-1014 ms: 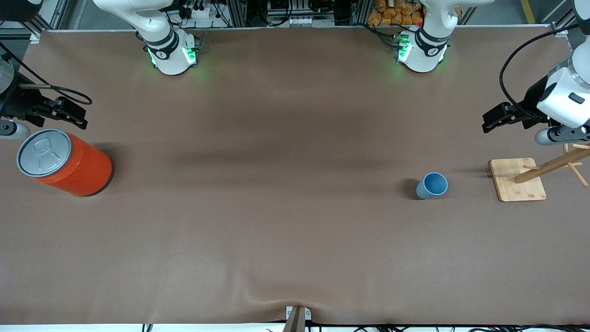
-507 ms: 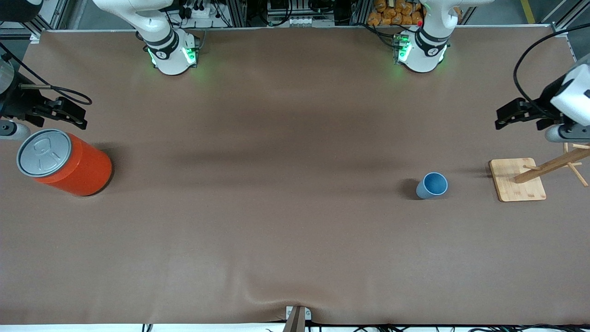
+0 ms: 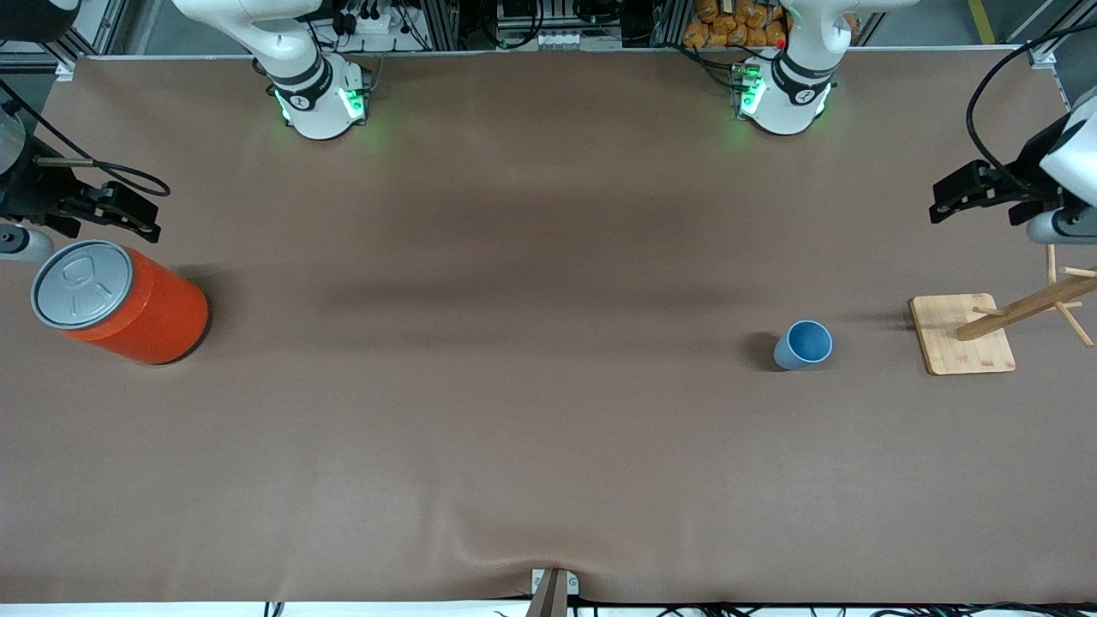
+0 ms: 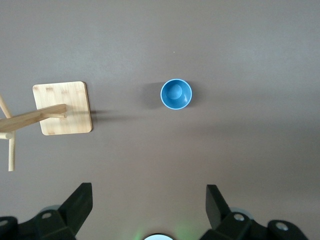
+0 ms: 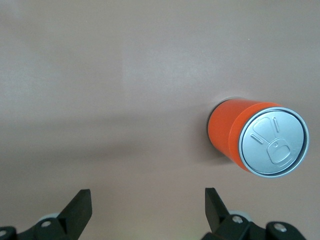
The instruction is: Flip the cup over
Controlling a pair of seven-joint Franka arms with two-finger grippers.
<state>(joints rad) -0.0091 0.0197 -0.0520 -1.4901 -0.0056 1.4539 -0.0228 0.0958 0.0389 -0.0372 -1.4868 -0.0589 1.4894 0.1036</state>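
**Both sets of fingers spread wide, cup sitting mouth-up**

Fingers on the left gripper point(image 4: 147, 205) are released and holding nothing, up in the air over the left arm's end of the bench point(image 3: 548, 428), close to the wooden stand point(image 3: 964, 332). Same deal with the right gripper point(image 5: 145, 210): fingers apart, empty, hanging above the bare brown surface near the orange can point(image 3: 120, 302) at the right arm's end.

Cup point(image 3: 804, 344) is standing upright on the bench with its open mouth facing up, so you can see the darker blue inside. It's beside the stand's square base, not touching it, and well apart from the can
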